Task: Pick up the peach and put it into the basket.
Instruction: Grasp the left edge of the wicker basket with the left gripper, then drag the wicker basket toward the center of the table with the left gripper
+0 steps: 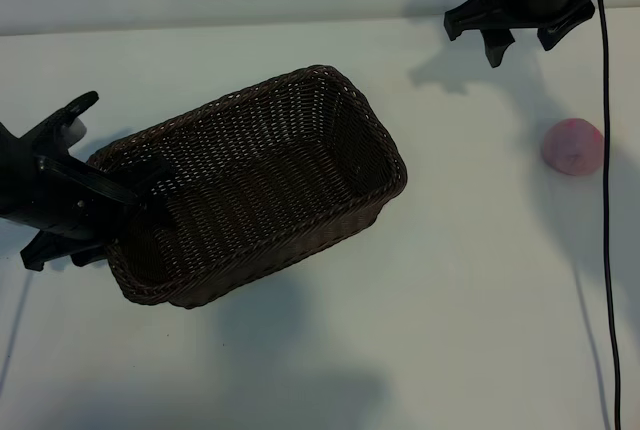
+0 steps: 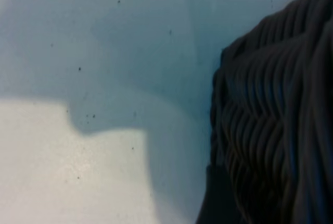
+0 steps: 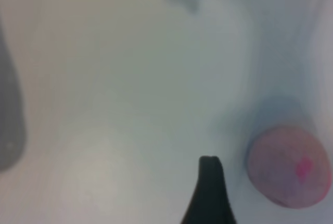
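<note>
On the white bench [image 1: 430, 350], the large dark brown woven wicker basket [image 1: 330, 165] lies slantwise, its long axis running from the left hand [image 1: 105, 200] up toward the middle. That hand straddles the basket's near end wall; whether it grips I cannot tell. Farther off, the small round pink fuzzy peach [image 1: 572, 146] rests alone, well apart from the basket. The right hand [image 1: 522, 38] hangs just beyond it, fingers spread wide and empty, plainly the nearer.

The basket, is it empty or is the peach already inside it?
Empty. The basket shows only bare woven floor in the exterior view, and the peach lies apart on the table, to the basket's right.
</note>
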`<state>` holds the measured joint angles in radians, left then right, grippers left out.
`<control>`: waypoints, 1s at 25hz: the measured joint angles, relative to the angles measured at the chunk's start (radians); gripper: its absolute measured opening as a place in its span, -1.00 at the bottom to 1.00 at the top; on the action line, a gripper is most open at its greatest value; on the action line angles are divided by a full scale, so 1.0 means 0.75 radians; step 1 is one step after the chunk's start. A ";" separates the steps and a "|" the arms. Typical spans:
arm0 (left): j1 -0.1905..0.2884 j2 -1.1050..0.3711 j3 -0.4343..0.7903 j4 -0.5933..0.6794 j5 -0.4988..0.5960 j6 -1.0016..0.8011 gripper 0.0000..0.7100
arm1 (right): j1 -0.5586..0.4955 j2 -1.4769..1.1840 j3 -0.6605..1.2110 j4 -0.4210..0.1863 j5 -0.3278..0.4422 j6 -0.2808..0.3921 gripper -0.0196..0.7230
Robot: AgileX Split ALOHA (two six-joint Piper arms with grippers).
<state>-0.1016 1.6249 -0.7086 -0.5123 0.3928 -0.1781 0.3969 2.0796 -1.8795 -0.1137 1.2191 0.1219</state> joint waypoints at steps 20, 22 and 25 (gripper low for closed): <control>0.000 0.010 0.000 0.015 0.021 0.036 -0.17 | 0.000 0.000 0.000 0.008 0.000 -0.001 0.52; 0.000 -0.009 0.000 0.003 0.021 0.060 -0.18 | 0.000 0.000 0.000 0.008 0.000 -0.001 0.52; 0.000 -0.029 -0.001 -0.060 0.026 0.131 -0.20 | 0.000 0.000 0.000 0.008 0.000 -0.001 0.52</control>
<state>-0.1016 1.6028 -0.7096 -0.5573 0.4124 -0.0798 0.3969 2.0796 -1.8795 -0.1073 1.2191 0.1210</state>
